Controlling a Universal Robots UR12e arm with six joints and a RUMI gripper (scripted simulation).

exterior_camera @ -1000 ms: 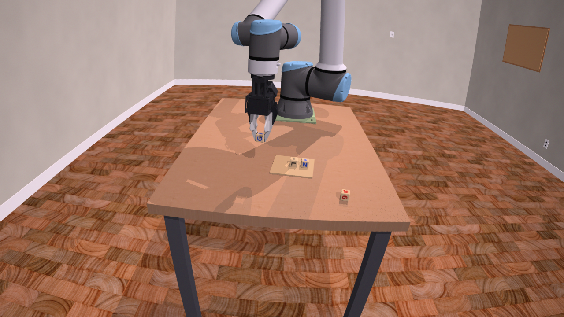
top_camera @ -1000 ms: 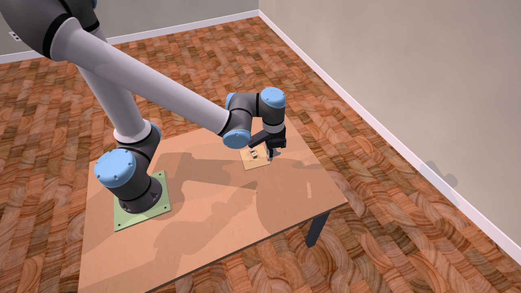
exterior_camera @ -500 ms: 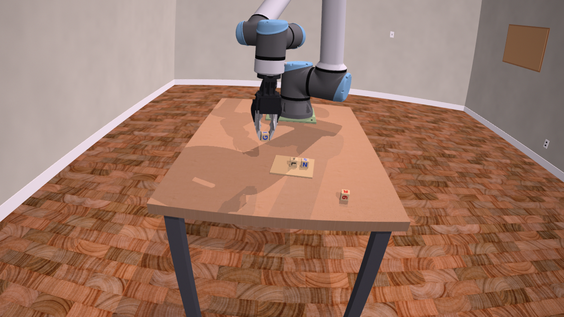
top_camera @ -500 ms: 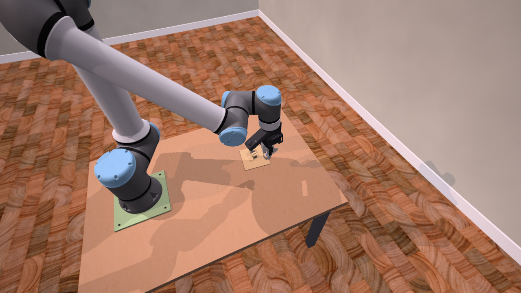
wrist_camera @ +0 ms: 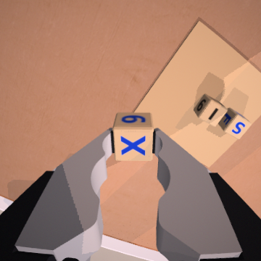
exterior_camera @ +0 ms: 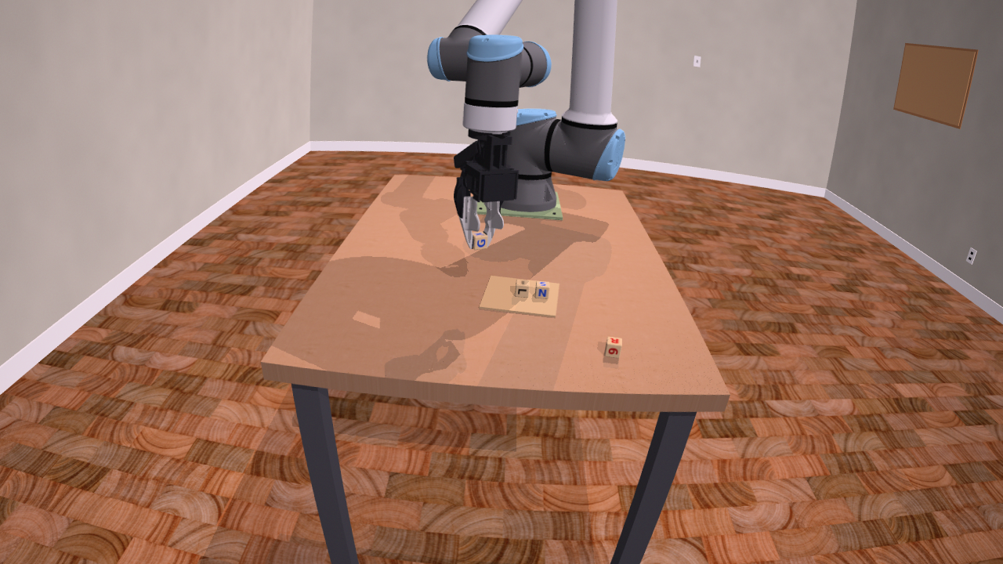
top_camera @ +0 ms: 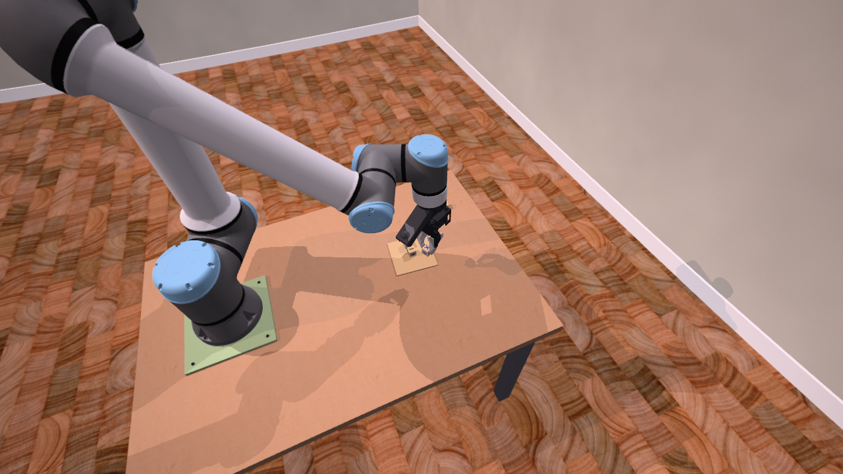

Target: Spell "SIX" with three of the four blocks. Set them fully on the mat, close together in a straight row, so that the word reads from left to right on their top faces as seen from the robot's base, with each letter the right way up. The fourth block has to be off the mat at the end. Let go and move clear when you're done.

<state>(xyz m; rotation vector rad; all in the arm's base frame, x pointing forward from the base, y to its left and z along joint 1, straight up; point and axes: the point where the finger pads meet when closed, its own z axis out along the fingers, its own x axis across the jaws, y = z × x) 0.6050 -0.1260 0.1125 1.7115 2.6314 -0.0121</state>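
Observation:
My gripper is shut on the X block, whose blue X faces the wrist camera, with a 9 or 6 on the side above it. In the exterior view the gripper holds this block in the air, above the table and beside the tan mat. Two blocks stand side by side on the mat: the I block and the S block. They also show in the exterior view, the I block and the S block. The fourth block, with a red R on top, lies off the mat.
The robot base stands on a green plate at one end of the table. The fourth block sits near the table's front right corner in the exterior view. Part of the mat beside the I block is uncovered.

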